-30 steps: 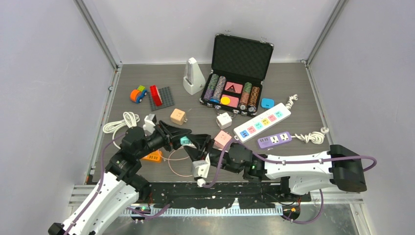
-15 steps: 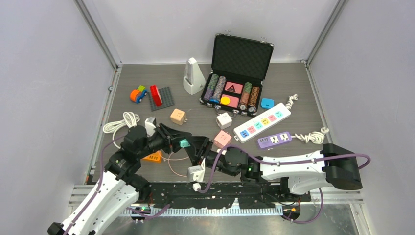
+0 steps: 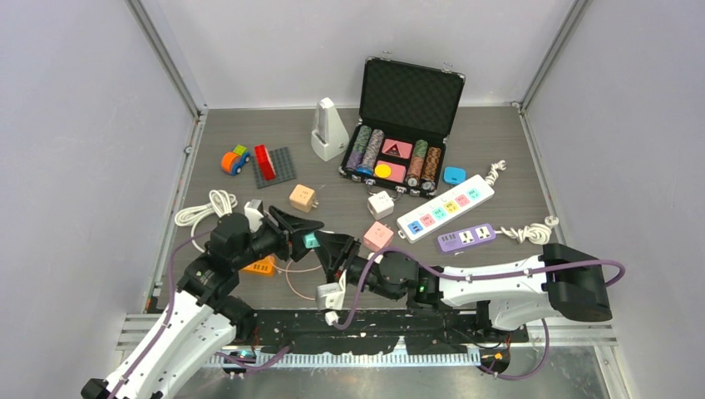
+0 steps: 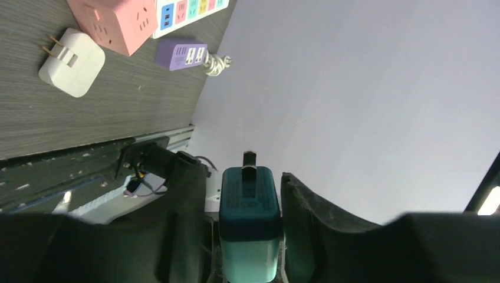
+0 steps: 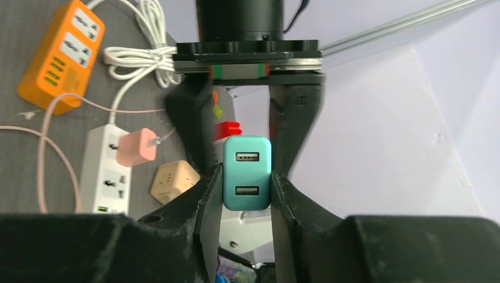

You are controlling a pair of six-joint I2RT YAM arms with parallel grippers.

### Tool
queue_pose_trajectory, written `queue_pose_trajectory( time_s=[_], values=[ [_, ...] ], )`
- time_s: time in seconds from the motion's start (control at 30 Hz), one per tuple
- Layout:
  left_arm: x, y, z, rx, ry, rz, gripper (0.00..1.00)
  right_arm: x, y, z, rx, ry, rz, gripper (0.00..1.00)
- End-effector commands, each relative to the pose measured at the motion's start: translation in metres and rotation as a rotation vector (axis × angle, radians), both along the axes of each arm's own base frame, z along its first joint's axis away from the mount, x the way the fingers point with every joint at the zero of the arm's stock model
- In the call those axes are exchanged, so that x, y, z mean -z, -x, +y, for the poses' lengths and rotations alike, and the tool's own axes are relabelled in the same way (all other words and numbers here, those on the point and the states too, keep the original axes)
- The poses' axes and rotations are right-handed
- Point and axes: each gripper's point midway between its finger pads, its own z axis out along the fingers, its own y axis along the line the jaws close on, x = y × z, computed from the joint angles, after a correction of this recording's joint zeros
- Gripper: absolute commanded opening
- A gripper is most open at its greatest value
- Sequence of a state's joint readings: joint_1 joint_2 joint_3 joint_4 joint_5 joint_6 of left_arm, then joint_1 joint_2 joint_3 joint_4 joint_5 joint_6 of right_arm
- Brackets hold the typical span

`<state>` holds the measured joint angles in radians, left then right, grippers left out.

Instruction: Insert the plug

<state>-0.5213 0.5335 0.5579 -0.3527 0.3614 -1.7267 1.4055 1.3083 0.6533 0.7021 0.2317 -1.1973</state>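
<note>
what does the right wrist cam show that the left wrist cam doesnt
Only right wrist: two USB ports on the teal charger, the orange power strip, a white strip with a pink plug on it. Only left wrist: the charger's metal prong, the purple power strip, the white adapter. Both: the charger, in the right gripper and the left gripper respectively.

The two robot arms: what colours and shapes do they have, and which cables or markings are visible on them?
Both the left arm and the right arm have white shells and black joints. A purple cable loops along each. The left gripper and the right gripper are black, each with two tapered fingers. The left gripper's cross rail bears green and orange marks.
</note>
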Motion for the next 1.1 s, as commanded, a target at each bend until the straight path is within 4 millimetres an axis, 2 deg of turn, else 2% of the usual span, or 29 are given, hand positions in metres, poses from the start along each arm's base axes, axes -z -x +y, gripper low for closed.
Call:
queue_pose_trajectory(
  time_s=[0.0, 0.07, 0.13, 0.17, 0.27, 0.4, 0.43, 0.57, 0.63, 0.7, 0.73, 0.77, 0.8, 0.83, 0.87, 0.9, 0.93, 0.97, 1.0, 1.03, 1.07],
  values=[
    [-0.03, 0.012, -0.006, 0.069, 0.062, -0.092, 0.67, -0.012, -0.008, 0.002, 0.039, -0.036, 0.01, 0.06],
    [-0.026, 0.006, 0.001, 0.02, 0.013, -0.12, 0.86, -0.014, -0.006, 0.0, 0.035, -0.042, 0.041, 0.05],
    [-0.016, -0.002, 0.014, -0.055, -0.076, -0.137, 0.97, -0.017, -0.003, -0.002, 0.022, -0.044, 0.088, 0.05],
    [-0.01, -0.005, 0.022, -0.094, -0.122, -0.141, 0.99, -0.013, -0.001, -0.002, 0.014, -0.037, 0.131, 0.05],
    [0.004, -0.019, 0.045, -0.211, -0.231, -0.173, 1.0, -0.023, 0.005, -0.007, -0.005, -0.062, 0.24, 0.05],
    [0.021, -0.032, 0.085, -0.362, -0.416, -0.219, 1.0, -0.018, 0.004, -0.013, 0.001, -0.046, 0.443, 0.05],
    [0.026, -0.032, 0.096, -0.394, -0.473, -0.22, 1.0, -0.023, -0.002, -0.014, 0.019, -0.081, 0.501, 0.05],
    [0.034, -0.031, 0.136, -0.509, -0.663, -0.257, 0.99, -0.018, -0.021, -0.017, 0.056, -0.109, 0.634, 0.05],
    [0.031, -0.029, 0.15, -0.536, -0.741, -0.303, 0.98, -0.013, -0.03, -0.015, 0.058, -0.101, 0.69, 0.05],
    [0.02, -0.026, 0.163, -0.564, -0.801, -0.361, 0.98, 0.004, -0.037, -0.006, 0.058, -0.05, 0.751, 0.05],
    [0.014, -0.025, 0.167, -0.568, -0.825, -0.397, 0.98, 0.004, -0.036, -0.002, 0.038, -0.028, 0.775, 0.05],
    [0.007, -0.024, 0.17, -0.57, -0.848, -0.436, 0.98, 0.017, -0.041, 0.002, 0.054, 0.007, 0.797, 0.05],
    [0.0, -0.023, 0.172, -0.566, -0.867, -0.473, 0.97, 0.017, -0.044, 0.006, 0.049, 0.024, 0.811, 0.05],
    [-0.006, -0.021, 0.174, -0.564, -0.887, -0.508, 0.98, 0.031, -0.047, 0.011, 0.06, 0.057, 0.83, 0.05],
    [-0.011, -0.02, 0.176, -0.561, -0.903, -0.535, 0.98, 0.031, -0.049, 0.015, 0.053, 0.071, 0.844, 0.05],
    [-0.016, -0.018, 0.177, -0.558, -0.916, -0.557, 0.98, 0.046, -0.051, 0.02, 0.063, 0.107, 0.865, 0.05],
    [-0.019, -0.017, 0.179, -0.556, -0.929, -0.576, 0.98, 0.044, -0.054, 0.024, 0.056, 0.113, 0.873, 0.05],
    [-0.022, -0.016, 0.18, -0.553, -0.943, -0.593, 0.98, 0.056, -0.054, 0.029, 0.048, 0.144, 0.892, 0.05],
    [-0.026, -0.015, 0.181, -0.549, -0.954, -0.613, 0.98, 0.055, -0.059, 0.032, 0.044, 0.156, 0.886, 0.05],
    [-0.028, -0.014, 0.182, -0.547, -0.964, -0.625, 0.98, 0.067, -0.059, 0.036, 0.036, 0.187, 0.9, 0.05],
    [-0.03, -0.013, 0.182, -0.544, -0.972, -0.633, 0.99, 0.067, -0.063, 0.038, 0.034, 0.193, 0.89, 0.05]
  ],
)
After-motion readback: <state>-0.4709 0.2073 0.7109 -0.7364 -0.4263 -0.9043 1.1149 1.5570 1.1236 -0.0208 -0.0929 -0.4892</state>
